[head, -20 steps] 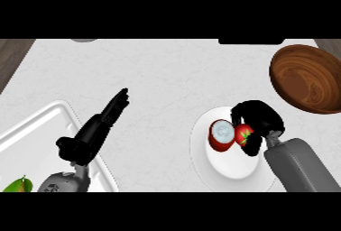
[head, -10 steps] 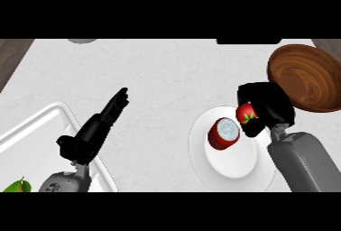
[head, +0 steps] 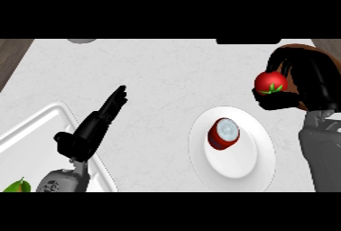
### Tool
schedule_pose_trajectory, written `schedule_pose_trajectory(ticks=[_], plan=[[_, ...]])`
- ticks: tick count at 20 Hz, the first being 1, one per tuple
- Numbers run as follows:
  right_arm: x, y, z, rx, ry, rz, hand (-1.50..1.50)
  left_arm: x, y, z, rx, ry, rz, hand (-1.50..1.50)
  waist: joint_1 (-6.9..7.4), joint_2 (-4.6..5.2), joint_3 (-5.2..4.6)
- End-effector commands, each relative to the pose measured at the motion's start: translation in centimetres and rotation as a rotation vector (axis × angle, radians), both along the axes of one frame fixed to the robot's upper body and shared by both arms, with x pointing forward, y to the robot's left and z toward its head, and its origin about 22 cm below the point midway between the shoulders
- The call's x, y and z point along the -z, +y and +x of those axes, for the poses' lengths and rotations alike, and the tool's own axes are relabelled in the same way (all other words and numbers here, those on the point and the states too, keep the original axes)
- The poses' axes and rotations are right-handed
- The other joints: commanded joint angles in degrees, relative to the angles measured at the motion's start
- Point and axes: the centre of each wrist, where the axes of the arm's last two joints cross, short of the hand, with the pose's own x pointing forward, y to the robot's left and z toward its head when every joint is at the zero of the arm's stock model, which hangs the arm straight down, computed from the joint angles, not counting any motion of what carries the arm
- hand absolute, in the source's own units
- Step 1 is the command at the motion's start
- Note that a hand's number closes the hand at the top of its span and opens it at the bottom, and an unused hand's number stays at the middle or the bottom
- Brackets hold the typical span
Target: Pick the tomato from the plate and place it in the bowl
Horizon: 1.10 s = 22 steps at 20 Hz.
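At the far left, a green fruit [head: 16, 185] is seen at the lower edge, in a white tray [head: 40, 124] set at an angle on the pale counter [head: 166, 72]. Over the tray's corner the left hand [head: 100, 122] is held open, fingers straight and nothing grasped. Right of centre a white plate [head: 246, 162] is laid on the counter, with a red cup-like item [head: 223, 134] on it. Further right, the tomato [head: 270, 82] is held above the counter, clear of the plate, the right hand [head: 303, 83] curled around it. The brown bowl [head: 313, 50] is mostly hidden behind that hand.
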Motion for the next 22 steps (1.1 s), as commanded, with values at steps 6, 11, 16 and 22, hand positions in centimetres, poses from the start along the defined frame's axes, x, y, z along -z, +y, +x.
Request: schedule_pose_trajectory(ticks=[6, 11, 16, 22], plan=[[-0.5, -7.6, 2.7, 0.157, -0.022, -0.086, 1.50, -0.2, -0.6, 0.4, -0.001, -0.008, 0.006, 0.00, 0.47, 0.23, 0.02], [0.8, -13.0, 4.6, 0.271, -0.144, -0.151, 1.50, -0.1, -0.3, 0.2, 0.030, -0.010, -0.003, 0.00, 1.28, 0.67, 0.09], [3.8, -12.7, 7.8, 0.274, -0.069, -0.193, 1.50, 0.3, -0.1, -0.7, 0.025, -0.011, 0.000, 0.00, 1.56, 0.47, 0.04], [6.5, -17.1, 7.1, 0.260, 0.336, -0.033, 1.50, 0.9, -0.3, -0.3, 0.062, -0.018, -0.010, 0.00, 2.39, 1.09, 0.10]])
